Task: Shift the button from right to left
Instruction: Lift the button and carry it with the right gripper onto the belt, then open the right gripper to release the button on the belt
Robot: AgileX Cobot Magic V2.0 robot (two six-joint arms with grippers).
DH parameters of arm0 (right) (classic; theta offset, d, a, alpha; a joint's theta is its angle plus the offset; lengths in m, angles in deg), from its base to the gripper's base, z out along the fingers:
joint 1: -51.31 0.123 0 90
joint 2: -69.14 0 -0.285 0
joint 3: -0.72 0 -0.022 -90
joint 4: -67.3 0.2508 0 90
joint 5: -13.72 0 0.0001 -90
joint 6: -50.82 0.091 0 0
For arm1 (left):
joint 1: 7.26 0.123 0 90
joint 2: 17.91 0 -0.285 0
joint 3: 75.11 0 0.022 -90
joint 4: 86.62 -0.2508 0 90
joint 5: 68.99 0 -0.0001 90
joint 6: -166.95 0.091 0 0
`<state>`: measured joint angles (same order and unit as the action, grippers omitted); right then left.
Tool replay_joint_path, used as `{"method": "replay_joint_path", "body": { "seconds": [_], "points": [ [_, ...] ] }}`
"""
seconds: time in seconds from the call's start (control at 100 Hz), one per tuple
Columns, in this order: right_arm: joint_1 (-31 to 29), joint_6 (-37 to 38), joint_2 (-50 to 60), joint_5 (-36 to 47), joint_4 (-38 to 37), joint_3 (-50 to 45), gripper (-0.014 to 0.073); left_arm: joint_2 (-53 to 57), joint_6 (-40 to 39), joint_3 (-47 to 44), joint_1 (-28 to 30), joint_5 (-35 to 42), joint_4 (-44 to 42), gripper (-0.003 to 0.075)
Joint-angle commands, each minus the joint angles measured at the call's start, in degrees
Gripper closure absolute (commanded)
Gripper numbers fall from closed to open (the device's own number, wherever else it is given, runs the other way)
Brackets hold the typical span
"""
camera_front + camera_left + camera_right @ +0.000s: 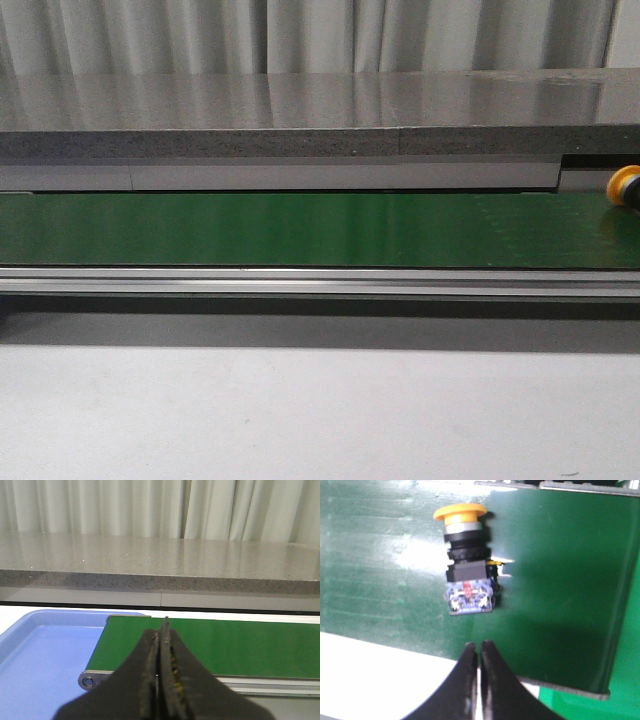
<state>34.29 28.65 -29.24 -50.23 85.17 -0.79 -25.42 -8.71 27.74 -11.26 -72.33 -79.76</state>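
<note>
button (466, 560) on belt (560, 580), apart from right claw (480, 647)

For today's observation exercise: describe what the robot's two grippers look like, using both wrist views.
The left gripper has two dark brown-black fingers, broad at the base and tapering to thin tips, with worn inner edges showing yellowish flecks. The right gripper has matching dark, curved, tapered fingers. No cables or markings show.

You've got one button (466, 560), one green conveyor belt (300, 230), one blue tray (40, 655), two grippers, left (161, 680) and right (480, 680), one grey countertop (300, 110)
</note>
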Motion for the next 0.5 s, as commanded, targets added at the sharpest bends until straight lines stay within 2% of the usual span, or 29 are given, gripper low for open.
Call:
{"method": "replay_joint_path", "body": {
  "seconds": [0.0,0.19,0.38,0.49],
  "points": [
    [-0.03,-0.45,5.14,-0.71,1.85,1.92,0.0657,1.83,-0.59,-2.62,-0.26,4.22,0.13,0.0741],
    [-0.03,-2.68,12.96,2.52,5.33,-0.88,0.0659,1.83,-0.59,-2.62,-0.26,4.22,0.13,0.0741],
    [0.78,-3.22,23.60,14.37,7.88,-10.91,0.0659,1.83,-0.59,-2.62,-0.26,4.22,0.13,0.0741],
    [3.28,-3.22,30.18,21.05,7.88,-17.04,0.0659,1.83,-0.59,-2.62,-0.26,4.22,0.13,0.0741]
  ]
}}
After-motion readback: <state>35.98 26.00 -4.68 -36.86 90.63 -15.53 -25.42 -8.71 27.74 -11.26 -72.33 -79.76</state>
